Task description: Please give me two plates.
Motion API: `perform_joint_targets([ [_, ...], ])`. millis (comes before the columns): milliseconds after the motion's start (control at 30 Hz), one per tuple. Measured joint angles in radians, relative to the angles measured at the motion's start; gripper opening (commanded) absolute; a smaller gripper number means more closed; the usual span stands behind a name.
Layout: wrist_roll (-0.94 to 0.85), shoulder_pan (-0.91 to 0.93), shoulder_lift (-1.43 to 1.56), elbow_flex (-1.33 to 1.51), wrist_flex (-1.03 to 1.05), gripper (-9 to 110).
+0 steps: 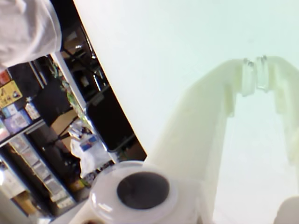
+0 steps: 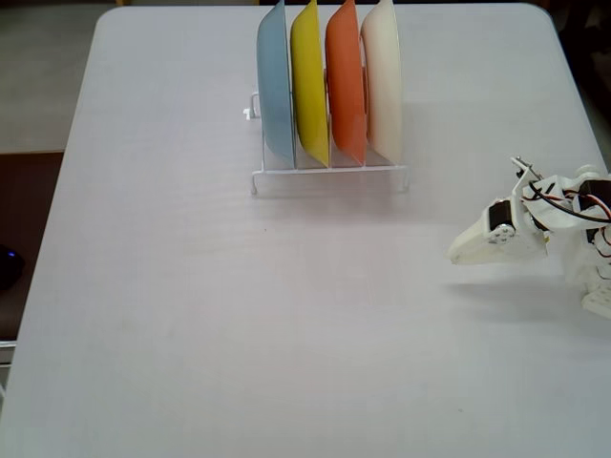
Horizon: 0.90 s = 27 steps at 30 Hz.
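Note:
Four plates stand on edge in a white wire rack point(image 2: 329, 177) at the back of the table in the fixed view. The orange plate point(image 2: 346, 88) is second from the right and the cream-white plate point(image 2: 384, 86) is at the right end. My gripper point(image 2: 456, 254) hovers low over the table at the right, well in front of and to the right of the rack, pointing left. In the wrist view the gripper point(image 1: 255, 75) has its white fingertips together over bare table, with nothing between them. No plate shows in the wrist view.
A light blue plate point(image 2: 275, 88) and a yellow plate point(image 2: 308, 86) fill the rack's two left slots. The white table point(image 2: 191, 315) stretches left and forward. The wrist view shows the table's edge point(image 1: 110, 93), with dark shelves and clutter beyond it.

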Motion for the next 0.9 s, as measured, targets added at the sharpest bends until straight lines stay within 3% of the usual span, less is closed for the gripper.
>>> perform_joint_targets([
  [900, 0.037, -0.002, 0.0, 0.0, 0.0, 0],
])
